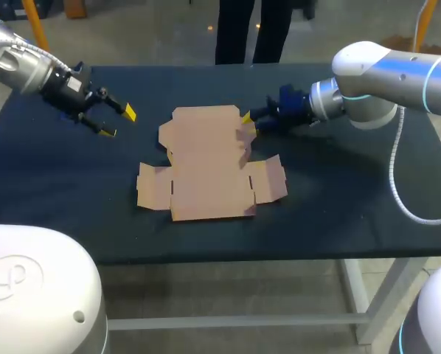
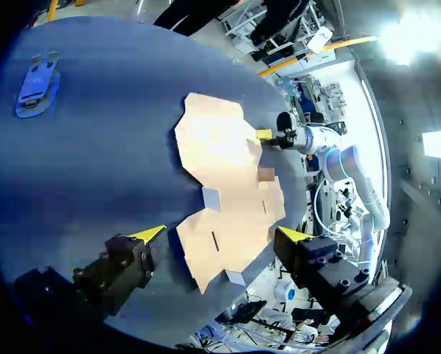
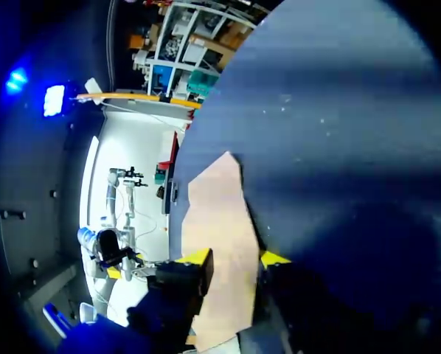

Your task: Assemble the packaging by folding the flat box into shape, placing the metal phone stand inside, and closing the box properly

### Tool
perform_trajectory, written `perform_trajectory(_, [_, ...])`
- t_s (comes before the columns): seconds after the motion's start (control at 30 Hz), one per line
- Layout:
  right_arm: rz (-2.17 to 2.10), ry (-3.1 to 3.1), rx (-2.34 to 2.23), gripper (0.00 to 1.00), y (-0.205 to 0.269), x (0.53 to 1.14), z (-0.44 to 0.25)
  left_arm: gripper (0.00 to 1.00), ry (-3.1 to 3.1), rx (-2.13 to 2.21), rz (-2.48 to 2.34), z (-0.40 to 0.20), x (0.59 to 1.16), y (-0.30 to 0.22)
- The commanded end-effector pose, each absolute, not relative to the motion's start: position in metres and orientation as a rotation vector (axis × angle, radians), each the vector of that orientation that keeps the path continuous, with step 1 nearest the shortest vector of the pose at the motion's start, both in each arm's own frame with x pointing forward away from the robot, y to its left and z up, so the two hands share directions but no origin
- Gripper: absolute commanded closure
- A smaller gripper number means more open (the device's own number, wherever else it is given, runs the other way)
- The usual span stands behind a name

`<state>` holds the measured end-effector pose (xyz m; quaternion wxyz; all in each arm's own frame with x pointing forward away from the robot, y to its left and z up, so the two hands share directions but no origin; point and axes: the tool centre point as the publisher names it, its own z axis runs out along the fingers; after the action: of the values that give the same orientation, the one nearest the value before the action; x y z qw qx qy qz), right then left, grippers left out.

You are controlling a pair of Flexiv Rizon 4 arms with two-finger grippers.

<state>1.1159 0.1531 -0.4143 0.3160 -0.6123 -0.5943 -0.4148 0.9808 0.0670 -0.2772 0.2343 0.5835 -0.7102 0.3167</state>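
Right gripper (image 3: 234,258) is set at the right edge of the flat box (image 1: 209,164), on the side flap (image 1: 244,137). Cardboard is taken into its mouth, but the flap is only straddled, not yet pinched. Left gripper (image 1: 117,123) is spread wide with nothing in it, held above the table (image 1: 338,199) off the box's far-left corner and apart from the cardboard. The box is laid open and nearly flat; only the flap at the right gripper looks slightly raised. The step is judged to be folding, at its very start: no wall is erected and nothing is loaded. The next move likely calls for that flap to be turned up along its crease while the base panel is pinned by the left gripper, or the whole sheet may slide. The metal phone stand (image 2: 36,85) is seen only in the left wrist view, well apart from the box near a table corner, its shape hard to make out. It is not found in the head view. The underside of the flap is hidden.
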Motion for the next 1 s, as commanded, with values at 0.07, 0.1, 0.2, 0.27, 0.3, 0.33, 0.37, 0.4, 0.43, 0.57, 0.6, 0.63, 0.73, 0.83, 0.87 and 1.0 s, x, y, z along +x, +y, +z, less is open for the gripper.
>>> perform_trajectory(0.07, [-1.093,-1.561,-1.595,0.59,0.154,1.121,-0.424,0.00,-1.950,1.601,0.867,-0.276,0.981,0.068])
perform_trajectory(0.1, [-1.093,-1.561,-1.595,0.59,0.154,1.121,-0.424,0.00,-1.950,1.601,0.867,-0.276,0.981,0.068])
perform_trajectory(0.2, [-1.093,-1.561,-1.595,0.59,0.154,1.121,-0.424,0.00,-1.950,1.601,0.867,-0.276,0.981,0.068])
perform_trajectory(0.27, [-1.093,-1.561,-1.595,0.59,0.154,1.121,-0.424,0.00,-1.950,1.601,0.867,-0.276,0.981,0.068])
perform_trajectory(0.3, [-1.093,-1.561,-1.595,0.59,0.154,1.121,-0.424,0.00,-1.950,1.601,0.867,-0.276,0.981,0.068])
perform_trajectory(0.33, [-1.110,-1.543,-1.580,0.63,0.160,1.126,-0.426,0.00,-1.944,1.599,0.870,-0.277,0.980,0.070])
perform_trajectory(0.37, [-1.179,-1.524,-1.543,1.00,0.164,1.125,-0.418,0.00,-1.926,1.530,0.870,-0.281,0.977,0.067])
perform_trajectory(0.4, [-1.179,-1.524,-1.543,1.00,0.164,1.125,-0.417,0.00,-1.926,1.530,0.869,-0.281,0.977,0.067])
perform_trajectory(0.43, [-1.179,-1.524,-1.543,1.00,0.164,1.125,-0.417,0.00,-1.926,1.530,0.869,-0.281,0.977,0.067])
perform_trajectory(0.57, [-1.179,-1.524,-1.543,1.00,0.164,1.125,-0.417,0.00,-1.926,1.530,0.869,-0.281,0.977,0.067])
perform_trajectory(0.6, [-1.179,-1.524,-1.543,1.00,0.164,1.125,-0.417,0.00,-1.926,1.530,0.869,-0.281,0.977,0.067])
perform_trajectory(0.63, [-1.179,-1.524,-1.543,1.00,0.164,1.125,-0.417,0.00,-1.926,1.530,0.869,-0.281,0.977,0.067])
perform_trajectory(0.73, [-1.179,-1.524,-1.543,1.00,0.164,1.125,-0.417,0.00,-1.926,1.530,0.869,-0.281,0.977,0.067])
perform_trajectory(0.83, [-1.179,-1.524,-1.543,1.00,0.164,1.125,-0.417,0.00,-1.926,1.530,0.869,-0.281,0.977,0.067])
perform_trajectory(0.87, [-1.179,-1.524,-1.543,1.00,0.164,1.125,-0.417,0.00,-1.926,1.530,0.869,-0.281,0.977,0.067])
perform_trajectory(1.0, [-1.211,-1.550,-1.525,1.00,0.161,1.116,-0.402,0.00,-1.945,1.495,0.883,-0.281,0.976,0.065])
